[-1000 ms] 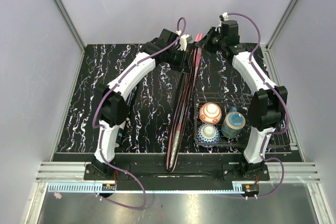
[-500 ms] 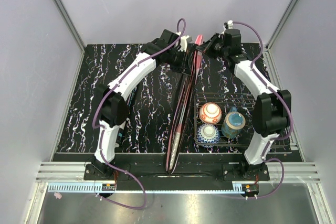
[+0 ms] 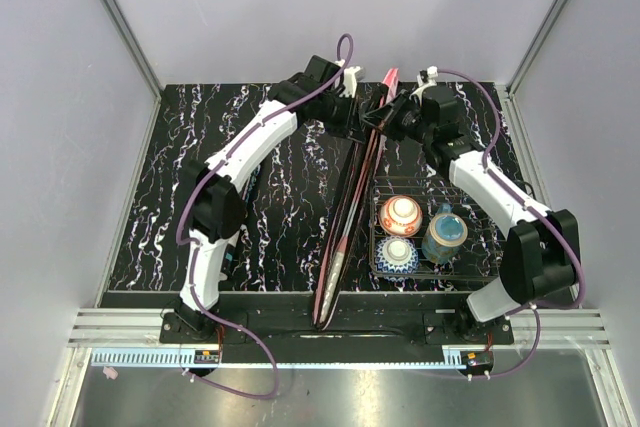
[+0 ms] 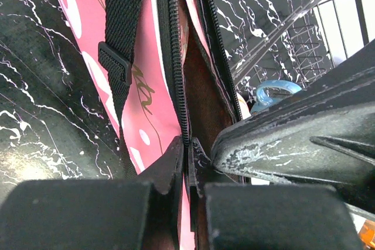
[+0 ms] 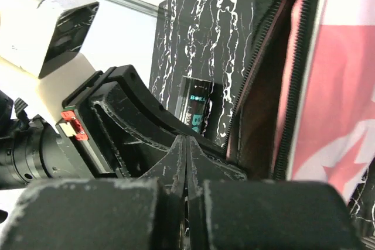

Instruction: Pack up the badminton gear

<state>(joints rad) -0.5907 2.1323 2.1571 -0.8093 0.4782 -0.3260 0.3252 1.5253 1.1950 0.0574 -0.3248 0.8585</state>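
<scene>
Evidently the step in hand is the closing of the pink racket cover (image 3: 343, 217), as I judge it. The cover stands on its edge along the middle of the bench (image 3: 280, 227), running from the far side to the near edge, and its mouth at the far end gapes with the zip (image 4: 176, 57) undone. The left tool (image 4: 186, 162) is clamped on the zip edge of the cover, the tape pinched between its fingers. The right tool (image 5: 185, 162) sits just beside it on the right with its fingers pressed together; whether they pinch the zip pull I cannot tell.

No rackets or shuttlecocks show in any view, so I cannot tell whether they lie inside. A black tube (image 5: 196, 106) with printed lettering lies on the bench left of the cover, not yet packed.

The next move, I think, calls for one tool to hold the edge taut while the other draws the slider along the track; the two tools are crowded close, so they may foul each other.

On the right, near the cover, the wire basket (image 4: 304, 27) holds two bowls (image 3: 400, 214) and a cup (image 3: 445, 235); the right arm arches over it, and a low sweep might strike it.
</scene>
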